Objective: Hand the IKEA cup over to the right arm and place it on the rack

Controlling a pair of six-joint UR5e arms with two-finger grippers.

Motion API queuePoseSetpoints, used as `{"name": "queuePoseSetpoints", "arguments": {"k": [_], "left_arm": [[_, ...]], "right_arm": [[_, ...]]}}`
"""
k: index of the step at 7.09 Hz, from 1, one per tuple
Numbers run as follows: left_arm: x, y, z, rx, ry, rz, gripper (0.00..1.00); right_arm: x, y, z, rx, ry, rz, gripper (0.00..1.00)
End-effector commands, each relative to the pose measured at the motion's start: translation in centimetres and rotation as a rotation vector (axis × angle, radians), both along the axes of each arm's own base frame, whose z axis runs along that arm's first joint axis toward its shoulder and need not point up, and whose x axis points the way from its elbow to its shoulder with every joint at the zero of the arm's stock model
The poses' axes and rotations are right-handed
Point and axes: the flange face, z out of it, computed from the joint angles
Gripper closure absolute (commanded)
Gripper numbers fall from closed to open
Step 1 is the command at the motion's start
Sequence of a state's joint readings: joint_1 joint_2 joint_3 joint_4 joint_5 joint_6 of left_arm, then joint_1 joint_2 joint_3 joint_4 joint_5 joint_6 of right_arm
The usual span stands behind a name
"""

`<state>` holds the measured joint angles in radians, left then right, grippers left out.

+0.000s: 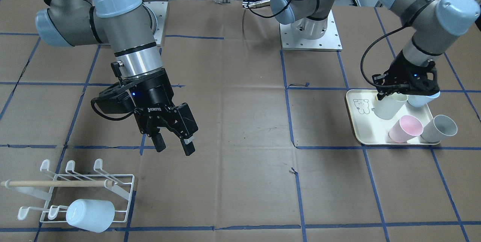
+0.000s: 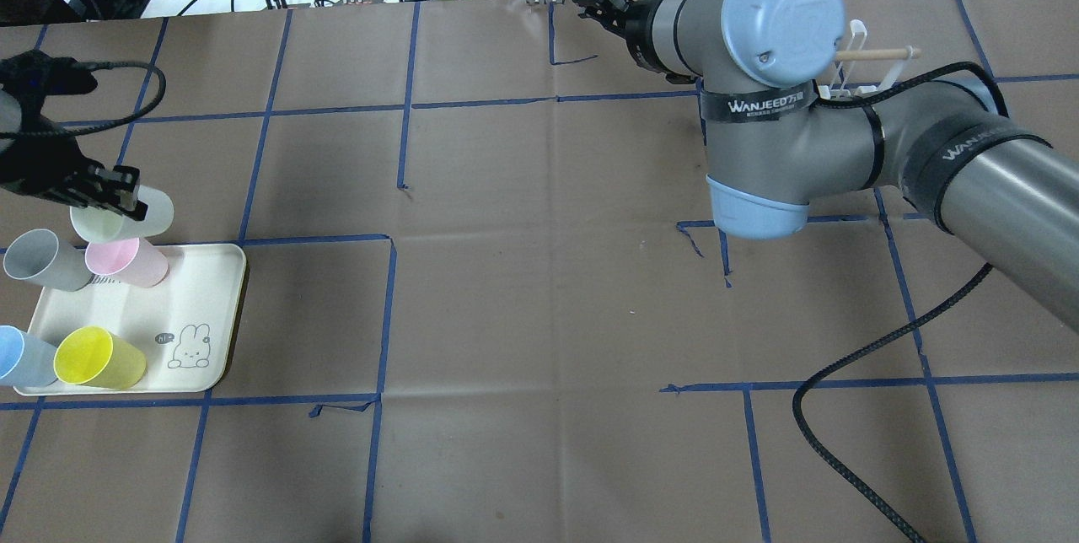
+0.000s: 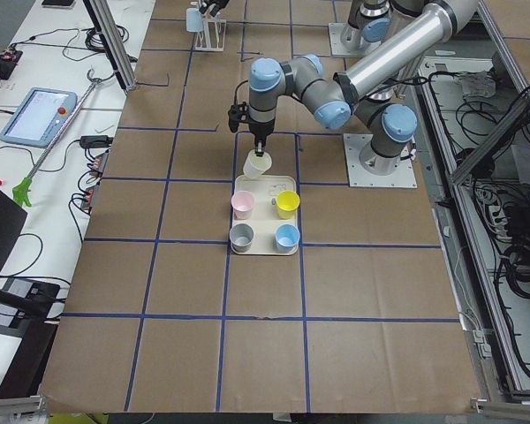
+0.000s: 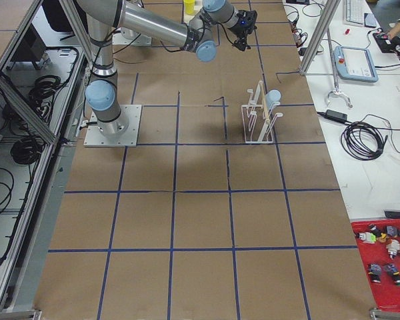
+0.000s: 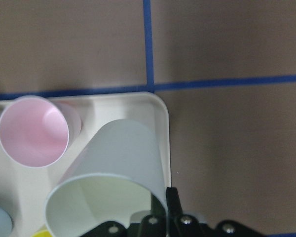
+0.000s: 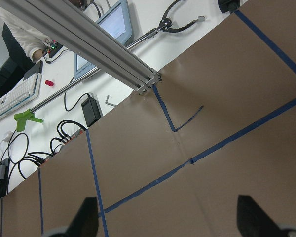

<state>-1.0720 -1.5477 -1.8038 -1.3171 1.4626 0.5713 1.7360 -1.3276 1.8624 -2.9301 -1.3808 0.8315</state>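
My left gripper [image 1: 399,91] is shut on the rim of a pale green IKEA cup [image 1: 389,106] and holds it tilted well above the cream tray [image 1: 360,129]. In the left wrist view one fingertip [image 5: 171,200] pinches the cup's [image 5: 119,163] rim. From overhead the left gripper [image 2: 108,193] holds the cup [image 2: 126,216] at the tray's far edge. My right gripper [image 1: 174,146] hangs open and empty above the table, up and to the right of the white wire rack [image 1: 90,185]. The rack carries one pale blue cup [image 1: 90,215] on a front prong.
On the tray [image 2: 211,307] stand a pink cup [image 2: 128,263], a grey cup [image 2: 40,260], a yellow cup [image 2: 97,357] and a blue cup [image 2: 18,355]. The right arm's elbow [image 2: 775,104] hides most of the rack overhead. A black cable [image 2: 851,442] trails over the table.
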Motion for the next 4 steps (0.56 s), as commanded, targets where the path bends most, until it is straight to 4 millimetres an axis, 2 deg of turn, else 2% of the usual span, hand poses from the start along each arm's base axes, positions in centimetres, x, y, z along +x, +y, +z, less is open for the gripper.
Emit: {"name": "queuePoseSetpoints", "arguments": {"k": [1,2,4], "left_arm": [[-1.0,-3.2,5.1,-0.065,0.094,-0.037,1.00],[-1.5,-4.3,4.9,-0.124,0.176,-0.042,1.00],[-2.6,-7.1,5.0,-0.366,0.317,-0.091,1.00]], "right_arm": [[0.7,2.0,-1.8,0.011,-0.088,-0.028,0.00],[0.3,2.4,-2.5,0.015,-0.100,-0.024,0.00],[-0.2,3.7,-3.7,0.029,-0.133,-0.062,0.00]]}}
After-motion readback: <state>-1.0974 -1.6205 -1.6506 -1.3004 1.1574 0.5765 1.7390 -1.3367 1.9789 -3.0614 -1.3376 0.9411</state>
